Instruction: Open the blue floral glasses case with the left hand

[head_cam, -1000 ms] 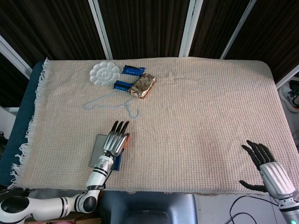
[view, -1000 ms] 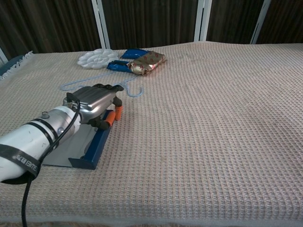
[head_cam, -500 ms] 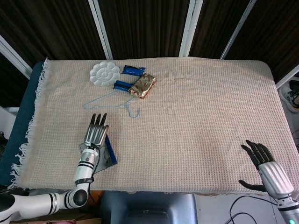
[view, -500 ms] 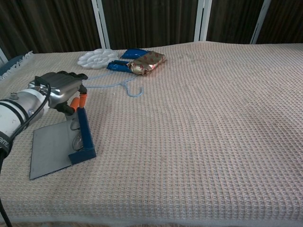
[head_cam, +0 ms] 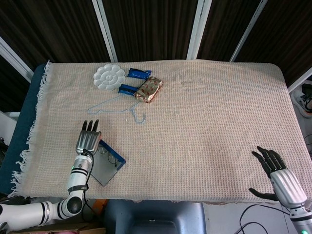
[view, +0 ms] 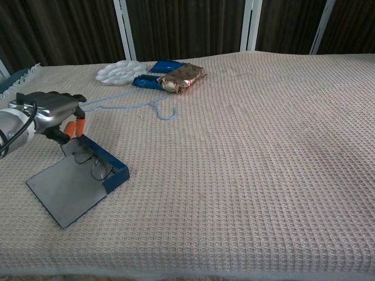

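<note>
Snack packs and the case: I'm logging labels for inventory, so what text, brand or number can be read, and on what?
None can be read.
Gold pack: red marks, too blurred.
Blue packs: no print legible.
Case: no writing visible.
Palette: plain white.

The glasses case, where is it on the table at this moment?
The glasses case lies open near the front left edge of the table, beside the left hand, with the blue hanger further back.

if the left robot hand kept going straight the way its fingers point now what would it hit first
Probably the light blue wire hanger. The left robot hand points up the table from the opened glasses case, with bare cloth between. It might instead pass beside the hanger; depth is unclear.
</note>
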Motion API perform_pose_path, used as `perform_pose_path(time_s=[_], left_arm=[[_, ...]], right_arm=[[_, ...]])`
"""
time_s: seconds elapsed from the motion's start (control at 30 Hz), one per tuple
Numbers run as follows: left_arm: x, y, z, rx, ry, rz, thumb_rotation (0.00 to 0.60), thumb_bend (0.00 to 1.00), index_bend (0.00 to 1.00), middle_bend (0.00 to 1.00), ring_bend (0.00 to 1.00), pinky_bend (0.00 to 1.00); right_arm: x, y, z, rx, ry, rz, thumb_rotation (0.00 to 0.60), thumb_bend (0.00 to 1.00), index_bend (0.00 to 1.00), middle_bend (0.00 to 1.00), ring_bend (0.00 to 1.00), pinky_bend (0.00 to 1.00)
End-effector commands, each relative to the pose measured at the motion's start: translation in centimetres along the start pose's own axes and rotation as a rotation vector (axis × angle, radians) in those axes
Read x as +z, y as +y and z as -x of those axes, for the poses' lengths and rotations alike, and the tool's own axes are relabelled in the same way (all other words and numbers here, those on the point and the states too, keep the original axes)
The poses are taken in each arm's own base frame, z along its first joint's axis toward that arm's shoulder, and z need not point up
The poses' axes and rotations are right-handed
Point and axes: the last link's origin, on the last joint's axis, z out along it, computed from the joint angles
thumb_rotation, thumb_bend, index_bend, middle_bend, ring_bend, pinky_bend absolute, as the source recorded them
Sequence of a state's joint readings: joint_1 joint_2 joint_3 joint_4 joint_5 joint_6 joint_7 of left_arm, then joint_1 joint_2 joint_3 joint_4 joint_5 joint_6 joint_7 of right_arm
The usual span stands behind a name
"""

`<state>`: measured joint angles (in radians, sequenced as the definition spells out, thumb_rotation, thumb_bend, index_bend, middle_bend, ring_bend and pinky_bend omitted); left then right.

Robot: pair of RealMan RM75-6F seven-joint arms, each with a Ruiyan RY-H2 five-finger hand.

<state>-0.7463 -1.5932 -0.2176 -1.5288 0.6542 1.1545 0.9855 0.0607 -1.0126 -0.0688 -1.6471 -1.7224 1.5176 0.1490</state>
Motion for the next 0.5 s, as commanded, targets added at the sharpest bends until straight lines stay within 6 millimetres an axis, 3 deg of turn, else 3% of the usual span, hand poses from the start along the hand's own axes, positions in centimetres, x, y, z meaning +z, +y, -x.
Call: perform_pose_path(time_s=[0.03,0.27,0.5], left_arm=[[-0.3,-0.7,0.1,0.021,-0.027,-0.017,0.6,0.73,0.5,0.0,0.0,0.0],[-1.3,-1.4,0.4,0.029,-0.136,-0.045,0.6,0.74,0.5,0.0,0.0,0.0],[-3.3,-2.4,-0.2,0.016,-0.117,-0.01,0.6,0.75,0.49,0.0,0.0,0.0]], right_arm=[[0.0,0.0,0.0,0.001,0.004,0.001,0.6,0.22,0.0,0.0,0.0,0.0],[-0.1,0.0,-0.2,0.007,0.015,0.001,0.6,0.22,0.0,0.0,0.0,0.0],[-0.1,0.0,-0.1,0.006,0.014,-0.001,0.6,0.22,0.0,0.0,0.0,0.0]])
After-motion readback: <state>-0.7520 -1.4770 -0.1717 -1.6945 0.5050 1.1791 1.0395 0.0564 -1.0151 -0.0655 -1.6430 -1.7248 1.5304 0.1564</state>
